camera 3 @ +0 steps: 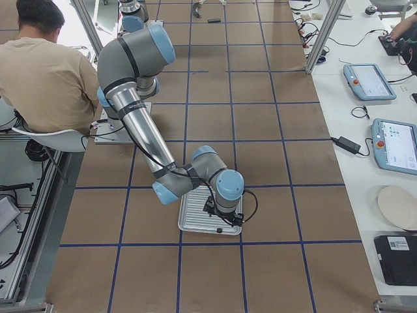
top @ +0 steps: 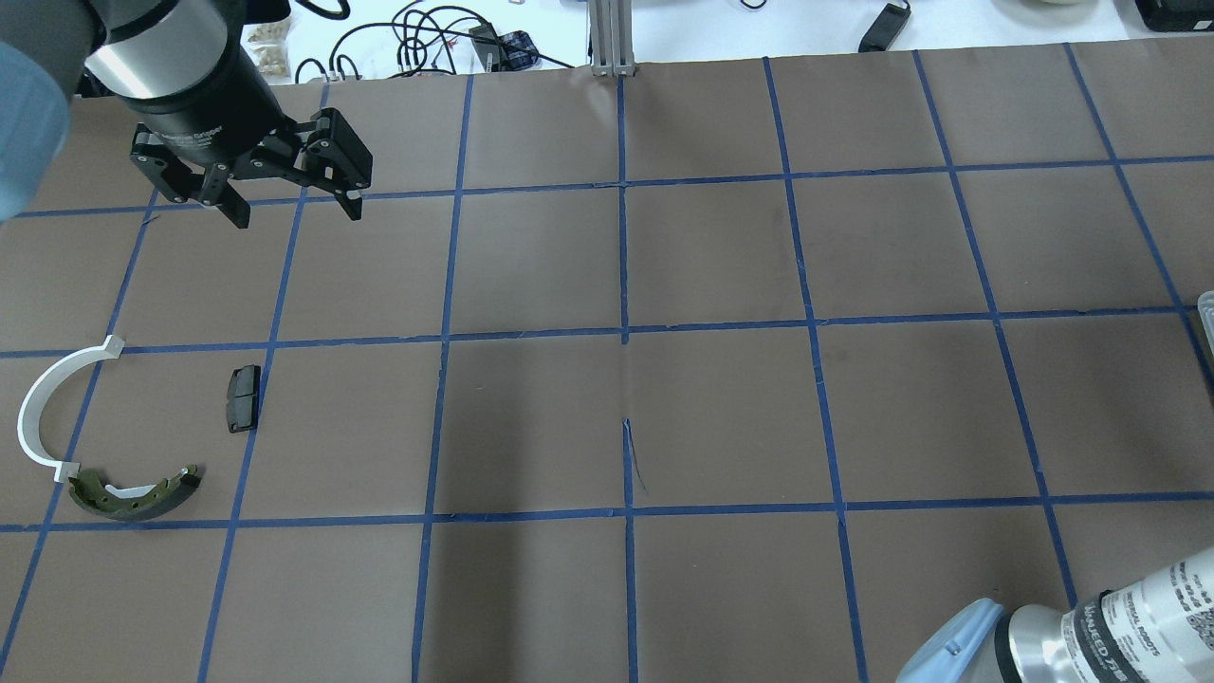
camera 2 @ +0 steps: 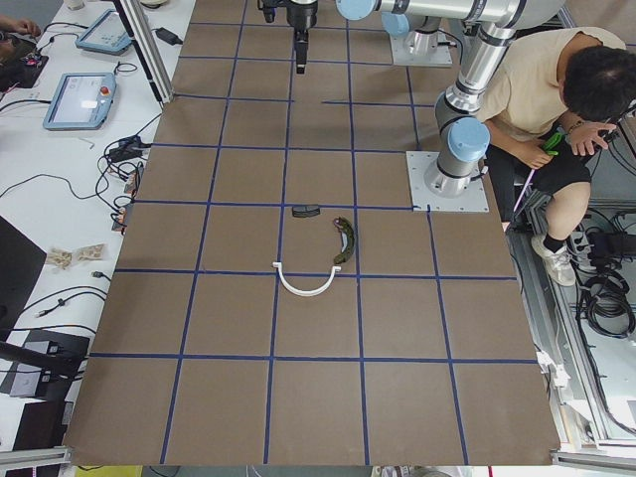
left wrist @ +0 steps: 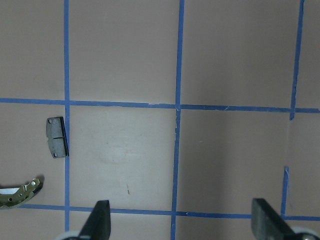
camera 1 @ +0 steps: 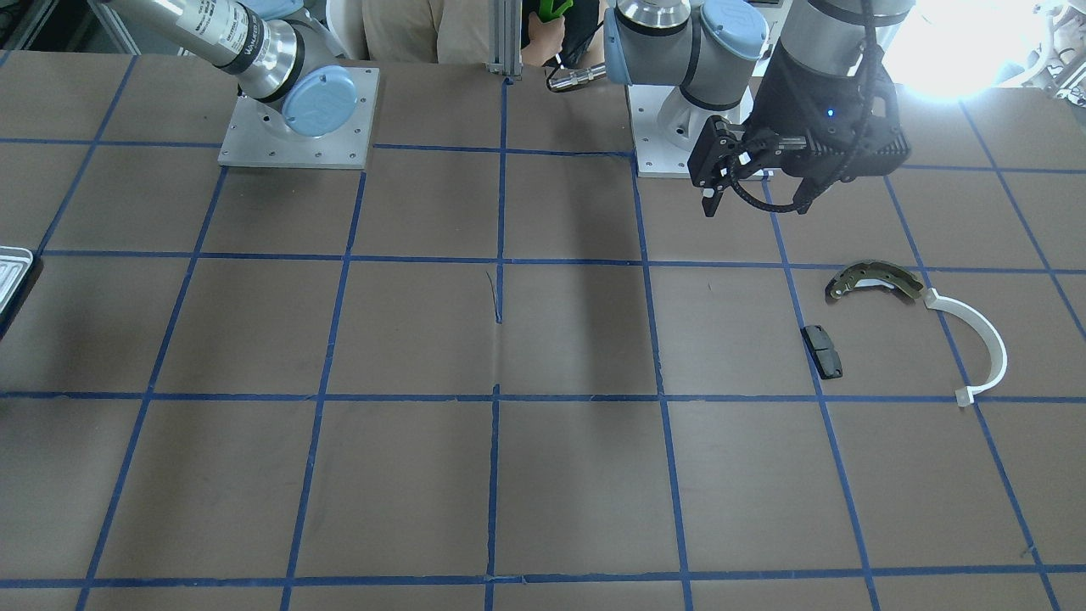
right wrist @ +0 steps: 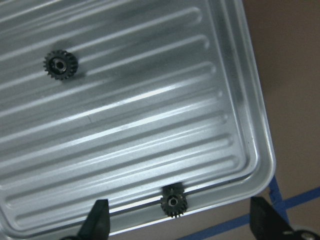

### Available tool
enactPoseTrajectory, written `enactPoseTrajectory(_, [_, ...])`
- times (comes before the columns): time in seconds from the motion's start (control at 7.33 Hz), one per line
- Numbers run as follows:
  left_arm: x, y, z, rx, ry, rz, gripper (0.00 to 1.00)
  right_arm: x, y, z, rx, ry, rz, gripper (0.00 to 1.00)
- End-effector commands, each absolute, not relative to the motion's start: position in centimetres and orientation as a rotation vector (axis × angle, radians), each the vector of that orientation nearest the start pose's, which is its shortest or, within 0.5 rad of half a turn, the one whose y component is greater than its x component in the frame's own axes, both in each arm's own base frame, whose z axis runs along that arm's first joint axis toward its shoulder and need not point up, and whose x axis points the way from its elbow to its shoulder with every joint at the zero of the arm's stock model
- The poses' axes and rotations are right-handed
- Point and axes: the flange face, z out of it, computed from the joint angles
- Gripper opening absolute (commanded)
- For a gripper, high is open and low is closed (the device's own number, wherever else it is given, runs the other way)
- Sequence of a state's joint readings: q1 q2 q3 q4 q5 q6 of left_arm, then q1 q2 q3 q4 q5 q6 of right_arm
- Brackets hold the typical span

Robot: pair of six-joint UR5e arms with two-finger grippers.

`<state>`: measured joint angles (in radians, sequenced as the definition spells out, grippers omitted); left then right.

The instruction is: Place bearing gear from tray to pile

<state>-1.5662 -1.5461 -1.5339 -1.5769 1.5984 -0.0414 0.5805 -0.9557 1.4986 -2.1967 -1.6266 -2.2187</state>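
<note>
The silver ribbed tray (right wrist: pixel 150 115) holds two small black bearing gears: one (right wrist: pixel 60 65) at the upper left, one (right wrist: pixel 173 201) against the near rim. My right gripper (right wrist: pixel 180 225) hangs open above the tray (camera 3: pixel 189 218), the near gear between its fingers in the wrist view. The pile lies far off: an olive brake shoe (top: pixel 133 493), a white arc (top: pixel 47 408) and a black pad (top: pixel 243 398). My left gripper (top: pixel 299 214) is open and empty, raised beyond the pile. Its wrist view shows the pad (left wrist: pixel 56 144) and the shoe's tip (left wrist: pixel 20 192).
The tray's corner shows at the front view's left edge. The two arm bases (camera 1: pixel 297 119) stand at the robot's side of the table. A seated operator (camera 2: pixel 556 89) is behind them. Side tables carry tablets (camera 3: pixel 368 81) and cables.
</note>
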Motion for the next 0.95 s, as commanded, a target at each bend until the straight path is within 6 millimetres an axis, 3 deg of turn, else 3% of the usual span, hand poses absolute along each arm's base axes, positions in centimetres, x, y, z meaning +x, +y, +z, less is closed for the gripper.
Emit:
enactPoseTrajectory(0.0, [-12.8, -48.7, 51.8, -0.073, 3.113, -0.087, 1.00, -50.7, -48.0, 19.5, -1.963, 2.557, 0.083, 1.00])
enactPoseTrajectory(0.68, [-12.8, -48.7, 51.8, -0.073, 3.113, -0.087, 1.00, -52.0, -47.0, 17.0, -2.002, 2.523, 0.113, 0.89])
enactPoseTrajectory(0.82, [-12.9, -48.5, 51.6, -0.070, 3.112, -0.082, 1.00, -52.3, -46.6, 16.9, -1.994, 2.529, 0.111, 0.75])
